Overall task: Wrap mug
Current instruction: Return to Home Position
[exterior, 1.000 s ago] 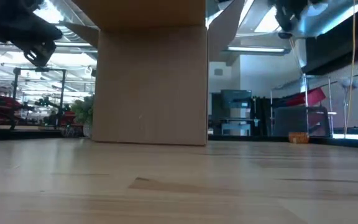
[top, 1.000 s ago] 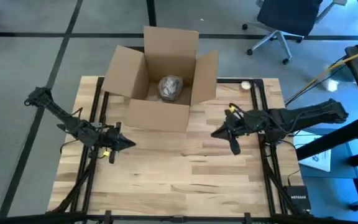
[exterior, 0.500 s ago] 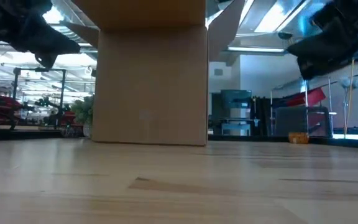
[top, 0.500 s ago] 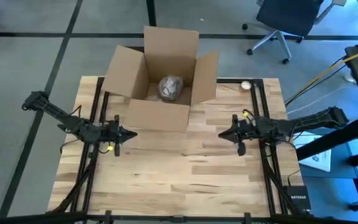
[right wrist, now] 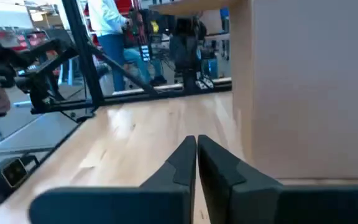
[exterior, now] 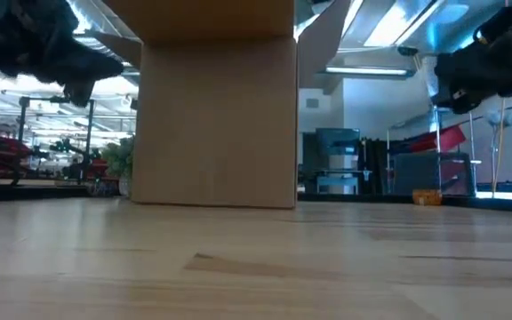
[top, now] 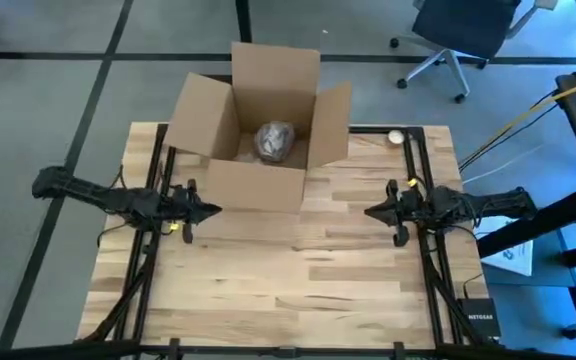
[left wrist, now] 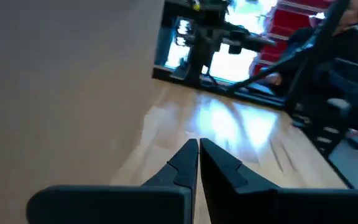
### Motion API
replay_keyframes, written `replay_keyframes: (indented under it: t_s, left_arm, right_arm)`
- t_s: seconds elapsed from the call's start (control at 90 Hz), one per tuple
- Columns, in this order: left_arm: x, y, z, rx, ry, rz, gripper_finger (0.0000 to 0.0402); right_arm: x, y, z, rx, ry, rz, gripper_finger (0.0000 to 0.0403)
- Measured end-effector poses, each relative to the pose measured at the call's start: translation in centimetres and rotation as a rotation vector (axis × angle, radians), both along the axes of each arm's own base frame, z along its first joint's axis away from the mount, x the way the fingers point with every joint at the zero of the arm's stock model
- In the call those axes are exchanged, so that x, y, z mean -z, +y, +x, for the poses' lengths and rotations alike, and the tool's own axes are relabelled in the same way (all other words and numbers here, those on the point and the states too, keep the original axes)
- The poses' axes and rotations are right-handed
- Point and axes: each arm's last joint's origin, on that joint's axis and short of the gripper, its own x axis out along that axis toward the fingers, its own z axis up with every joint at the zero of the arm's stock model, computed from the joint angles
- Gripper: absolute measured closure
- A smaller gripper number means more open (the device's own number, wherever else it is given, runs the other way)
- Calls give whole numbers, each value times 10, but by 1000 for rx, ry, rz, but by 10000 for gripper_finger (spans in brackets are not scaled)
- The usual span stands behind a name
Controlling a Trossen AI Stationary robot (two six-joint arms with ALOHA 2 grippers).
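The wrapped mug (top: 275, 140) lies in the box (top: 253, 188) at upper centre, while the left gripper (top: 214, 211) and right gripper (top: 369, 212), fingers together and empty, flank its front wall, which a careless retreat could clip and shove.

From overhead I log the cardboard box (top: 256, 188) standing with its flaps up at the far edge of the wooden table (top: 288, 285), with the bubble-wrapped mug (top: 275, 140) lying on its floor. The left gripper (top: 213, 211) hangs over the table's left side, near the box's front-left corner, fingers pressed together and pointing toward the centre. The right gripper (top: 370, 212) mirrors it on the right side, fingers likewise together, and both are apart from the box.
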Motion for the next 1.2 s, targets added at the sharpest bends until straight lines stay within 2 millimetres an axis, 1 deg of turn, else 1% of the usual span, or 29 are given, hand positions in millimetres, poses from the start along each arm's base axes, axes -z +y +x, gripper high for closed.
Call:
replay_keyframes:
  t_s: [0.067,0.156,0.411,0.533,0.622,0.767,0.9,1.033,1.2]
  left_arm:
    - [11,2,-2,-12,21,-20,402]
    - [12,4,-3,-26,31,-25,401]
    - [1,5,-8,-27,-77,61,401]
    - [-1,4,-14,73,-108,87,401]
    - [-3,7,-18,81,-141,89,401]
    - [-2,13,-17,25,-128,67,401]
    - [1,15,-17,135,-110,39,401]
    - [1,21,-17,62,-107,41,401]
    - [1,27,-17,4,-106,46,401]
  right_arm:
    - [1,0,1,-8,-19,-14,402]
    - [1,1,1,-22,-44,-25,402]
    - [2,1,1,-26,-44,-35,402]
    - [2,1,1,-42,-43,-39,402]
    - [1,2,1,-55,-55,-55,402]
    - [-1,2,1,-71,-82,-74,402]
    - [0,3,1,-92,-73,-81,402]
    - [3,2,1,-51,-41,-60,402]
    - [3,2,1,-60,-42,-86,402]
